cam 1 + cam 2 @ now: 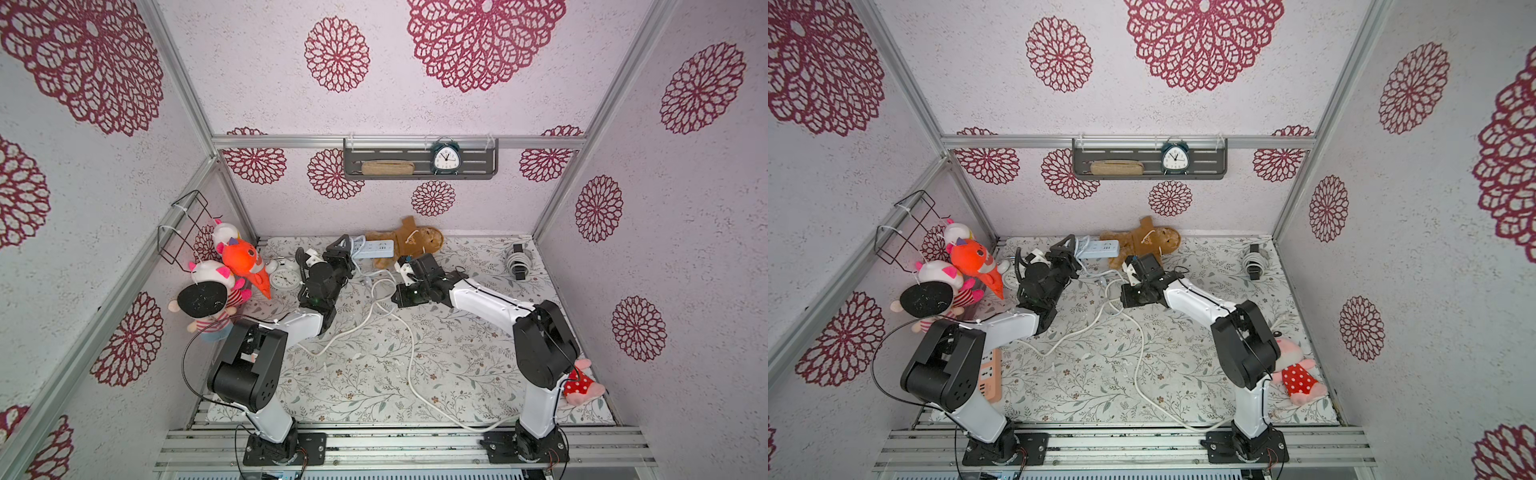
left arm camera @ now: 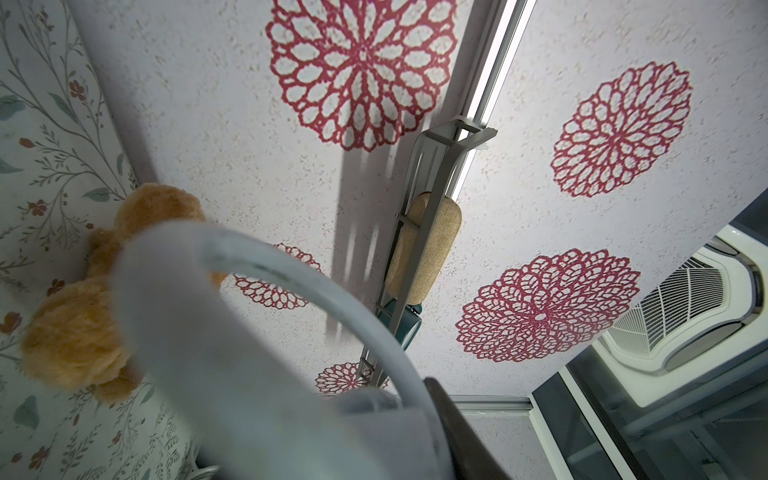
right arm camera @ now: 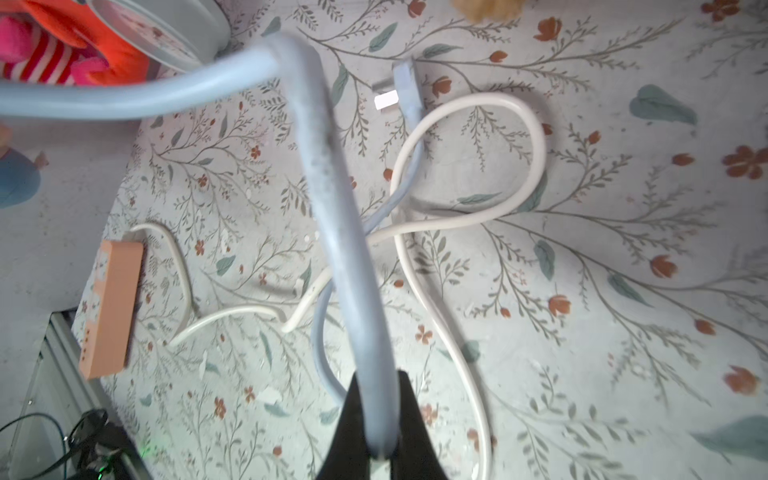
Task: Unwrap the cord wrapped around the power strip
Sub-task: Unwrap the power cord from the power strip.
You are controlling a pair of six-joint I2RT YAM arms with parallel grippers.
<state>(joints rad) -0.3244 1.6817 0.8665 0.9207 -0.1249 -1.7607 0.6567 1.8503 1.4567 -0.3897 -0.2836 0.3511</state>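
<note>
The pale blue power strip (image 1: 376, 248) is held up in the air in front of a gingerbread plush. My left gripper (image 1: 347, 249) is shut on its left end, and one dark finger (image 2: 459, 430) shows beside the strip body. The strip's pale blue cord (image 3: 332, 199) arcs off that end (image 2: 291, 282) and runs down to my right gripper (image 3: 376, 386), which is shut on it well above the table. In both top views the right gripper (image 1: 397, 296) sits in front of the strip. The cord's plug (image 3: 405, 89) lies loose on the cloth.
A white cord (image 1: 409, 357) from an orange power strip (image 1: 990, 374) snakes across the middle to the front edge. A white alarm clock (image 1: 284, 277) and plush toys (image 1: 239, 262) crowd the left. A strapped cable coil (image 1: 517, 259) lies back right, a pink plush (image 1: 1298, 380) front right.
</note>
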